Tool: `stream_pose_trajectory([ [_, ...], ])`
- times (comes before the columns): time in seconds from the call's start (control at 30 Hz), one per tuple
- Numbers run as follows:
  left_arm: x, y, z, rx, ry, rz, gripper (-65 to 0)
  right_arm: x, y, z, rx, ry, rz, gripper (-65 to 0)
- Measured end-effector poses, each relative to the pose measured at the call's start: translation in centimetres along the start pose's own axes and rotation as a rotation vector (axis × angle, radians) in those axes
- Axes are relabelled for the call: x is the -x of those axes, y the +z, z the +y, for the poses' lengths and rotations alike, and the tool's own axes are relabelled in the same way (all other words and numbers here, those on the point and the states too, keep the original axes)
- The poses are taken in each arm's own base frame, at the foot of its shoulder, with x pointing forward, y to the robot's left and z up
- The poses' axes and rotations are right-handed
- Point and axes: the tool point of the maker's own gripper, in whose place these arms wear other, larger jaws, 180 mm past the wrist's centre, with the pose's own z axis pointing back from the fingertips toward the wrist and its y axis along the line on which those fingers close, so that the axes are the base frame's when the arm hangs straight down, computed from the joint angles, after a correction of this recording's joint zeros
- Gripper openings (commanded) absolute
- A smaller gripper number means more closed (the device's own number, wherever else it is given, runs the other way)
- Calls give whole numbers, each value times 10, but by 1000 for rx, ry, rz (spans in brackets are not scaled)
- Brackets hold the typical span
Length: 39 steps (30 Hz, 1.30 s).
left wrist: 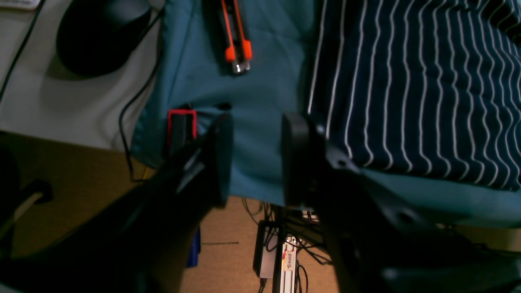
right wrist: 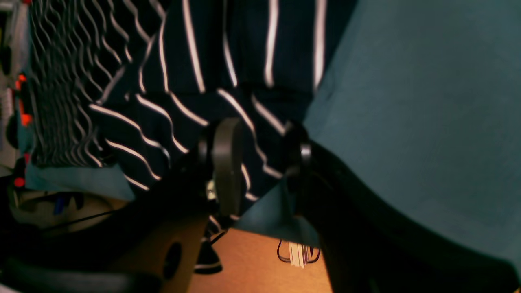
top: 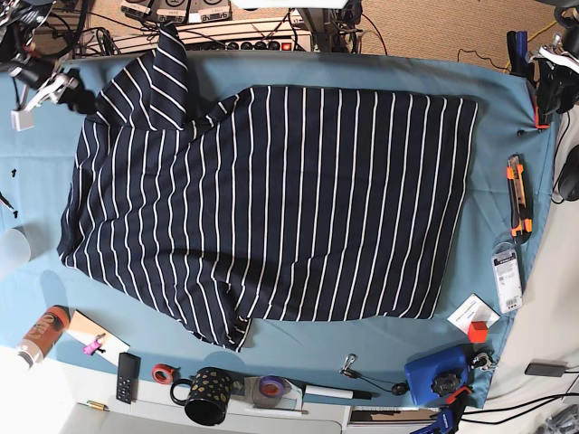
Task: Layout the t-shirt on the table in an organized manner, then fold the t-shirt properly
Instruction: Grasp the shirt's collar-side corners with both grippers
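Look first at the left gripper [left wrist: 254, 158], closest to the lens in its wrist view: jaws apart, nothing between them, hanging over bare teal cloth at the far right of the desk [top: 493, 81], just beside the hem edge of the t-shirt [top: 289, 199]. Find the right gripper [right wrist: 260, 162] likewise parted, not clamped, with striped sleeve fabric showing between and below its jaws at the far left corner. See the shirt spread over most of the desk, body fairly flat, hem to the right, but the far left sleeve [top: 156, 72] poking crookedly toward the far edge and the near left sleeve bunched under itself. Judge the layout stage unfinished, folding not yet begun. For a clean result, lower the right gripper onto a single layer at the sleeve's edge, close fully, then draw it outward and left without dragging the body. Take the far right hem corner with the other side for counter-tension. Keep clear of the orange knife [left wrist: 237, 38] nearby
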Motion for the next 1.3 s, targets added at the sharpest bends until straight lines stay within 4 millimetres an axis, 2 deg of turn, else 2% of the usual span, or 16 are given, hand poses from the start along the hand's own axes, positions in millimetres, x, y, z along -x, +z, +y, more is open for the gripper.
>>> stream_pose_trajectory([
  [0.1,-2,0,-2,11,4,-10,-463,5,2,-1,9,1,12,-469],
  [0.2,-3,0,-4,22,8,-20,-463,21,0,-8,53,-8,60,-469],
  [0.3,-6,0,-6,34,12,-31,-463,36,-7,-6,56,-39,71,-469],
  [0.6,-6,0,-7,37,13,-34,-463,40,-13,-4,62,-22,89,-469],
  [0.7,-6,0,-7,38,14,-35,-463,43,-23,1,53,15,120,-469],
  [0.83,-9,0,-9,52,19,-48,-463,47,-40,18,-1,56,151,-469],
  [1.0,-9,1,-9,53,19,-49,-463,49,-47,25,-20,83,173,-470],
  [1.03,-9,1,-9,53,19,-49,-463,49,-48,25,-22,84,173,-478],
  [1.13,-9,0,-9,53,19,-49,-463,52,-49,25,-17,86,187,-650],
  [1.3,-7,0,-10,53,19,-36,-463,48,-40,27,-55,33,160,-650],
])
